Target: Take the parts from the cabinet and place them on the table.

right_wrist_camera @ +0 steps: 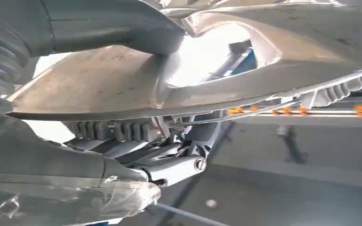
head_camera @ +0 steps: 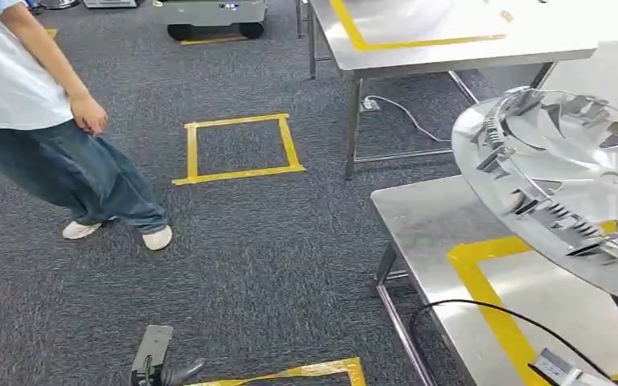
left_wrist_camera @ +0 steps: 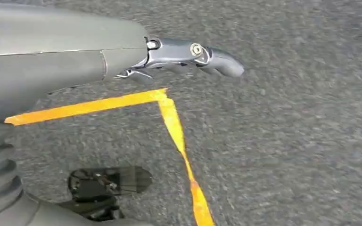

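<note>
A large shiny metal disc (head_camera: 563, 177) with finned blades around its rim hangs tilted above the near steel counter (head_camera: 426, 233), at the right of the head view, its far side cut off by the picture's edge. The counter carries yellow tape (head_camera: 483, 293) and a black cable (head_camera: 483, 310). A second steel counter (head_camera: 451, 44) stands farther back. On the grey carpet lies a yellow tape square (head_camera: 237, 149), and a person (head_camera: 40, 121) in jeans stands at the left.

The right wrist view shows the right hand (right_wrist_camera: 169, 162) gripping the disc's (right_wrist_camera: 169, 80) rim, thumb above, fingers beneath and partly hidden.

The left hand (left_wrist_camera: 188, 56) hangs over the carpet beside a yellow tape corner (left_wrist_camera: 162, 96), holding nothing, its fingers held loosely out.
</note>
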`<state>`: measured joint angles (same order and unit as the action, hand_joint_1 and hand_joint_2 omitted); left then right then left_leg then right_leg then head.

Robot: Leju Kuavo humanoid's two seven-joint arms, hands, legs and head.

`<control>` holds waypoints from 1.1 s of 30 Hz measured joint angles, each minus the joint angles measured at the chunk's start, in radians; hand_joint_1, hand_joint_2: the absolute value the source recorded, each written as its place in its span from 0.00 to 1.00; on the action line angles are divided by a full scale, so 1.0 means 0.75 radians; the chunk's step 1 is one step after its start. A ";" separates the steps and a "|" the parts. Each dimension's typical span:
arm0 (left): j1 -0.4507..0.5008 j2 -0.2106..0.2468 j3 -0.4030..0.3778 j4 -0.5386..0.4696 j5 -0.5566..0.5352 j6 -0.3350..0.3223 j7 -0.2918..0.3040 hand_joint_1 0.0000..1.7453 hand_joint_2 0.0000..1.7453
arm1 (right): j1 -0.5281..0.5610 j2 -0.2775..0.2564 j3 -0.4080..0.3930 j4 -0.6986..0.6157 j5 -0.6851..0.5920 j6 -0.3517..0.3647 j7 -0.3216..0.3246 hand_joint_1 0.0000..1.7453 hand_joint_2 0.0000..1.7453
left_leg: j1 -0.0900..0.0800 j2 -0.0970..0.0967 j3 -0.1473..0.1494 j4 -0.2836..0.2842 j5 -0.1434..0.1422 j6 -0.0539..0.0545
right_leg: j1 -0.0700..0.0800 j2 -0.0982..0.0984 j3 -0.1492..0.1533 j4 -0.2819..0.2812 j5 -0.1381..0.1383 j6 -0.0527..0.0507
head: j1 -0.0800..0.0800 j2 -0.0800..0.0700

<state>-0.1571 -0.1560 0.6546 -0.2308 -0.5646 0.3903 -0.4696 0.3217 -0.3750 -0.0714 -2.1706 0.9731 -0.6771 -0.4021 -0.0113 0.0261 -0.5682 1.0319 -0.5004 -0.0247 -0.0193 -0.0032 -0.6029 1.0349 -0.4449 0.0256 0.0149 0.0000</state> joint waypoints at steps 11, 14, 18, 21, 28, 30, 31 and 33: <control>0.005 0.002 0.015 0.000 0.009 0.004 -0.001 0.00 1.00 | 0.038 0.000 -0.032 -0.013 0.000 0.000 -0.001 1.00 1.00 | 0.010 -0.092 0.002 -0.039 0.048 0.012 | 0.001 0.106 -0.021 0.001 0.013 0.018 | 0.003 0.000; 0.005 0.004 0.018 0.000 0.009 0.006 0.000 0.00 1.00 | 0.065 0.000 -0.050 -0.022 -0.001 0.000 -0.003 1.00 1.00 | 0.012 -0.069 0.003 -0.058 0.064 0.041 | -0.009 0.120 -0.036 -0.006 0.019 0.044 | -0.002 0.000; 0.014 0.002 0.020 0.000 0.001 0.007 0.008 0.00 1.00 | 0.078 0.002 -0.065 -0.032 -0.003 0.000 -0.016 1.00 1.00 | 0.005 -0.033 0.005 -0.059 0.064 0.056 | 0.001 0.024 -0.177 0.319 -0.157 0.051 | 0.004 0.000; 0.021 -0.001 0.022 0.000 0.001 0.007 0.012 0.00 1.00 | 0.088 0.005 -0.082 -0.032 -0.006 0.000 -0.017 1.00 1.00 | 0.005 -0.007 0.007 -0.058 0.063 0.057 | 0.001 0.015 -0.186 0.357 -0.137 0.055 | 0.006 0.000; 0.022 -0.007 0.023 0.000 -0.001 0.001 0.012 0.00 1.00 | 0.096 0.007 -0.102 -0.038 -0.015 0.000 -0.037 1.00 1.00 | -0.005 0.033 0.014 -0.049 0.055 0.024 | 0.008 -0.020 0.008 0.003 -0.015 0.028 | -0.002 0.000; 0.022 -0.008 0.023 0.000 0.000 -0.003 0.012 0.00 1.00 | 0.099 0.007 -0.108 -0.042 -0.016 0.000 -0.038 1.00 1.00 | 0.000 0.013 0.007 -0.031 0.029 0.005 | 0.001 -0.005 0.009 -0.004 -0.007 0.009 | -0.002 0.000; 0.022 -0.008 0.023 0.000 0.002 -0.004 0.011 0.00 1.00 | 0.099 0.007 -0.112 -0.044 -0.016 0.000 -0.039 1.00 1.00 | 0.000 -0.010 -0.022 0.033 -0.016 -0.001 | 0.000 0.000 0.008 -0.004 -0.006 0.001 | -0.006 0.000; 0.026 -0.009 0.023 0.000 0.008 -0.006 0.010 0.00 1.00 | 0.099 0.008 -0.116 -0.045 -0.016 0.000 -0.041 1.00 1.00 | 0.003 -0.021 -0.131 0.266 -0.127 -0.006 | 0.000 0.017 0.004 -0.004 -0.005 -0.006 | -0.005 0.000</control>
<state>-0.1377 -0.1625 0.6718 -0.2308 -0.5589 0.3861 -0.4624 0.3960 -0.3693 -0.1587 -2.2045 0.9609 -0.6771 -0.4326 -0.0093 0.0100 -0.6666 1.2315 -0.5955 -0.0290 -0.0191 0.0091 -0.6000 1.0321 -0.4483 0.0215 0.0111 0.0000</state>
